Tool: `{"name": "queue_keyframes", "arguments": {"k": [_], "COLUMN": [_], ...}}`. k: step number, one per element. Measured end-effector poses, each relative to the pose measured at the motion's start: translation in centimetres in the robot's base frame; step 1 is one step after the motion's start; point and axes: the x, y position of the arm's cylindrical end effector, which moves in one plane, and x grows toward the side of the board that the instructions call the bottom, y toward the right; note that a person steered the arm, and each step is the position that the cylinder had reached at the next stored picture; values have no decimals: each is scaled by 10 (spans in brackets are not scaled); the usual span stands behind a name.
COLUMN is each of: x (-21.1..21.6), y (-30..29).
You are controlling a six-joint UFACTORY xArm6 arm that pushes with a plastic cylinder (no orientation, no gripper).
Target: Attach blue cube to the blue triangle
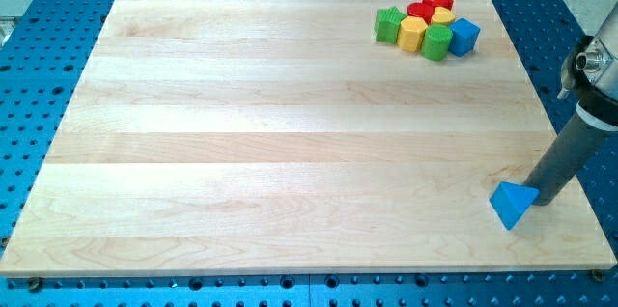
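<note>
My tip point(543, 201) rests beside the blue triangle point(511, 205), no jaws fitted. The blue cube point(464, 36), likely light, rigid, slide-prone, sits far above it, best pushed mid-face.

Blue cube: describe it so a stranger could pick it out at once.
Find the wooden board and its cluster of blocks near the view's top right. The blue cube sits at that cluster's right edge, beside a green cylinder, the cluster's only blue piece.
</note>
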Motion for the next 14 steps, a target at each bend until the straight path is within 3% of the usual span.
{"name": "queue_keyframes", "arguments": {"k": [7, 8, 10, 11, 12, 13, 14], "x": [-18, -74, -314, -352, -346, -343, -344], "y": [0, 3, 40, 11, -51, -57, -1]}}
